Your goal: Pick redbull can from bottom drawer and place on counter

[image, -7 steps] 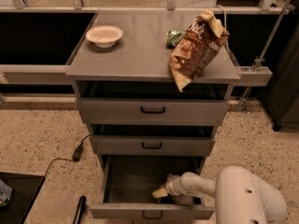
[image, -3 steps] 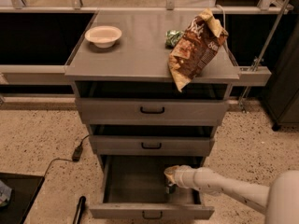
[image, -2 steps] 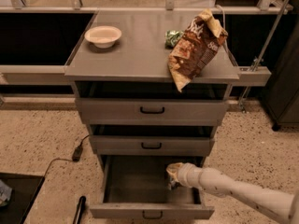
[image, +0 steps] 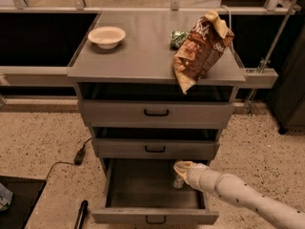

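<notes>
The bottom drawer point(image: 138, 185) is pulled open, its small dark handle facing me. My white arm reaches over it from the lower right. My gripper point(image: 181, 171) is above the drawer's right back part, just under the middle drawer's front. A slim silver-grey redbull can point(image: 178, 182) is held in the gripper's jaws, mostly hidden by them. The grey counter point(image: 143, 56) tops the cabinet.
On the counter sit a white bowl point(image: 106, 36) at the left, a brown chip bag point(image: 202, 46) overhanging the right front edge, and a small green wrapper point(image: 178, 38) behind it. The two upper drawers are partly open. A cable and plug point(image: 79, 156) lie on the floor at the left.
The arm has stretched out and the robot's body has left the view. The gripper has shifted slightly right and well up from inside the bottom drawer, holding the can.
</notes>
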`<act>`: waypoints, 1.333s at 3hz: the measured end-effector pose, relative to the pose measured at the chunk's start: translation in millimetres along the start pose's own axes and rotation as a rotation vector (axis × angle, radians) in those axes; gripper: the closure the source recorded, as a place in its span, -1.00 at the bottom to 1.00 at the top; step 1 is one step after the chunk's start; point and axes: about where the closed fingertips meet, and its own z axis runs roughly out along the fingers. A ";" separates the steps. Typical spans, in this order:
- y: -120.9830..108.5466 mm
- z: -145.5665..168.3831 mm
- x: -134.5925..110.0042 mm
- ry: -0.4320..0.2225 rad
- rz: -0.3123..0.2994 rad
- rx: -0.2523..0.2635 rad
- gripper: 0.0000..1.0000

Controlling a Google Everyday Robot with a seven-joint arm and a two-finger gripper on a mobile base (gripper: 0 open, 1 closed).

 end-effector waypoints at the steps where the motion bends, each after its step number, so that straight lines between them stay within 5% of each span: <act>1: 0.0 0.0 -0.2 0.000 0.000 0.000 1.00; 2: 0.5 -5.1 -25.1 -0.022 -0.036 -0.004 1.00; 4: -17.5 -85.5 -170.7 -0.164 -0.205 0.036 1.00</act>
